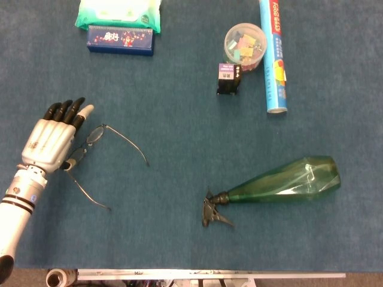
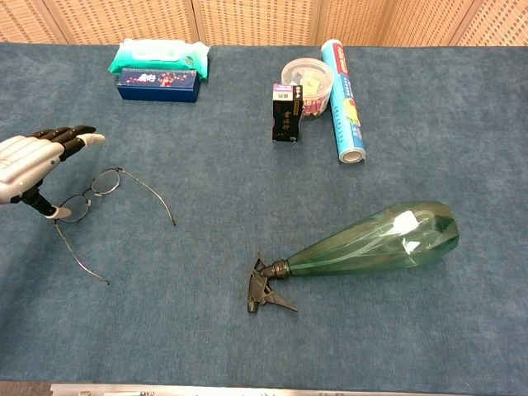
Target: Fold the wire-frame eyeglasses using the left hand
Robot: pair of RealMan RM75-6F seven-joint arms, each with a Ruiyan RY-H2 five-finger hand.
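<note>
Here the left hand hangs at the far left of the blue table, its fingers stretched out and lying close side by side, grasping nothing. In the head view the thumb tip reaches down to the near lens of the wire-frame eyeglasses; whether it actually touches the rim cannot be told, since the thumb covers that lens there. In the chest view the hand is cut off at the picture's left edge, so only part of the palm shows, and the thumb tip sits just beside the near lens. The eyeglasses lie open on the cloth just right of the hand, both thin arms spread: one runs right toward the table's middle, the other runs toward the near edge. The wires are so fine that their tips are hard to follow against the cloth.

The right hand shows in neither view.

Well apart, on the right, a green spray bottle lies on its side, its trigger head toward the left. At the far side stand a small dark box, a clear tub of coloured clips, and a blue roll whose far end is cut off in the head view. At the far left, a green wipes pack, also clipped by the frame, lies behind a dark blue box.
</note>
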